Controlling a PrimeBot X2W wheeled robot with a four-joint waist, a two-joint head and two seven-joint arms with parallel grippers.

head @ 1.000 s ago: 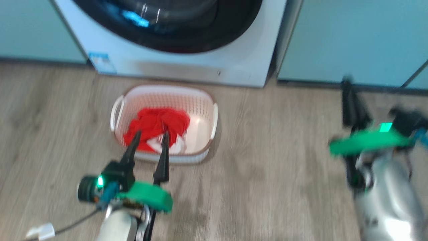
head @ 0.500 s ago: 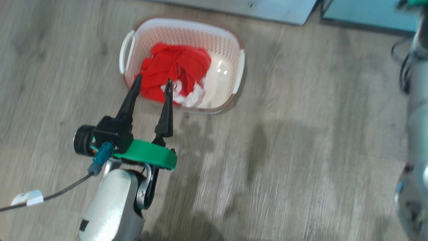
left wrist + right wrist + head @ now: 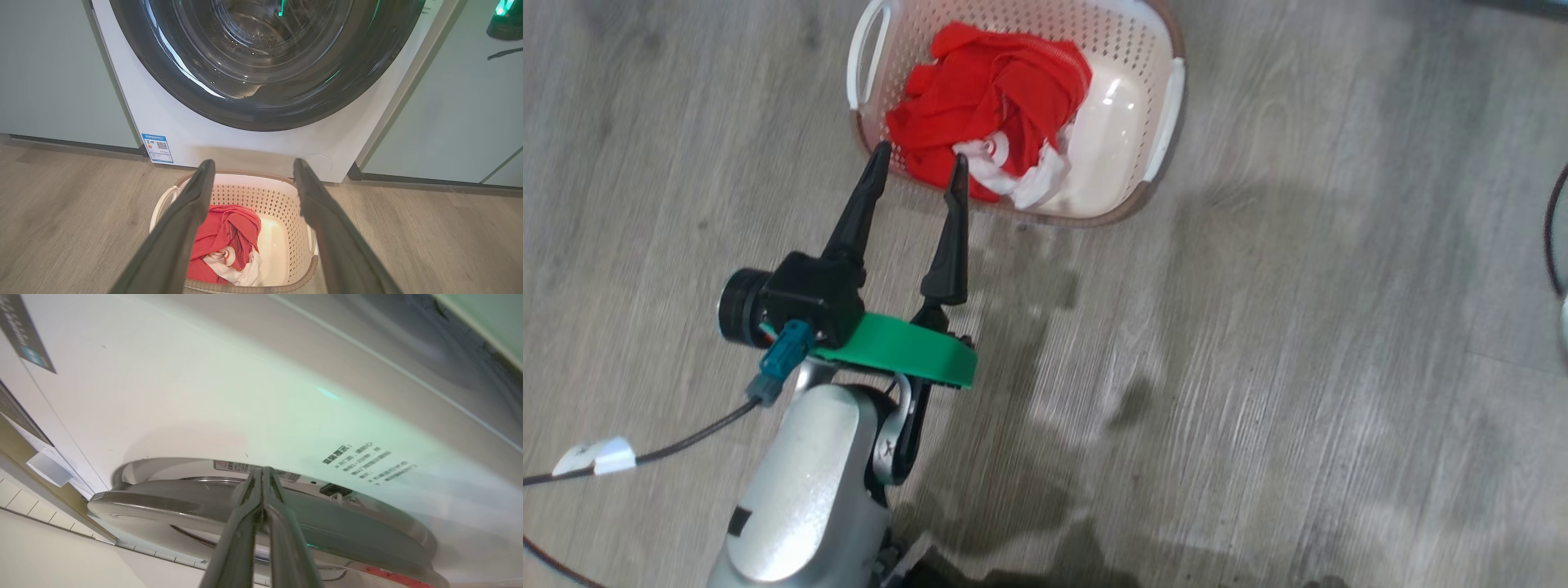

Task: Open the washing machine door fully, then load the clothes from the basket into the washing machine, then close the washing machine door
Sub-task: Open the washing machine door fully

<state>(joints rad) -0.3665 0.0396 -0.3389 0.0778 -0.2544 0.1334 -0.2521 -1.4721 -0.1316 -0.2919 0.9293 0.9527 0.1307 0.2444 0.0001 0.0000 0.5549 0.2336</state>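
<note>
The left end effector (image 3: 920,159) is spread wide and holds nothing, its dark tapered fingers (image 3: 859,204) hanging over the near rim of the basket (image 3: 1168,106) without touching the clothes (image 3: 988,90). Since a second ago the head camera has dipped, so the basket has gone from mid-view to the top edge, while the spread is unchanged. The basket is cream perforated plastic with rounded corners, standing on the grey wood-grain floor (image 3: 1258,367) just before the white washing machine (image 3: 184,134); crumpled red and white cloth fills its left half. The right end effector (image 3: 261,470) is pressed together, tips at the gap beside the glossy round door (image 3: 163,498); I cannot tell whether they touch.
</note>
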